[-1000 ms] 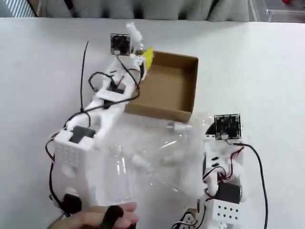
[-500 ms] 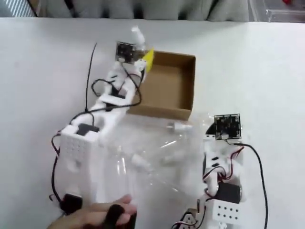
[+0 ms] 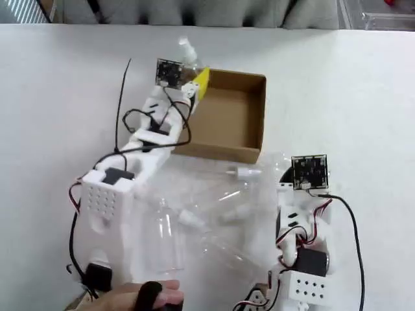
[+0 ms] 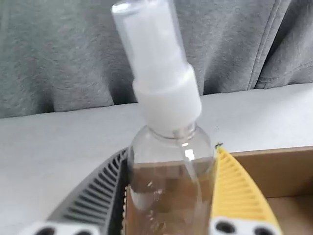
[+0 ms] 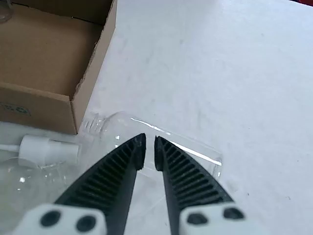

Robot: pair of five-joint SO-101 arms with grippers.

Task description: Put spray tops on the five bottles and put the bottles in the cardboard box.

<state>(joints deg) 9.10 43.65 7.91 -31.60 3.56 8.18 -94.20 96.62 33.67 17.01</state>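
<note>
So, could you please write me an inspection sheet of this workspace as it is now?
Surface: white table.
Job's things: cardboard box open-topped; capped bottle in the left pincer at the box's far corner; clear bottles and a loose spray top lying between the arms.
Clutter: nothing seen.
Pincers: left pincer shut on the capped bottle; right pincer almost shut, holding nothing, above a lying uncapped bottle.
Cables: black cable loops over the left arm; second cable runs off the right wrist camera.
Surroundings: grey cloth behind the table.
</note>
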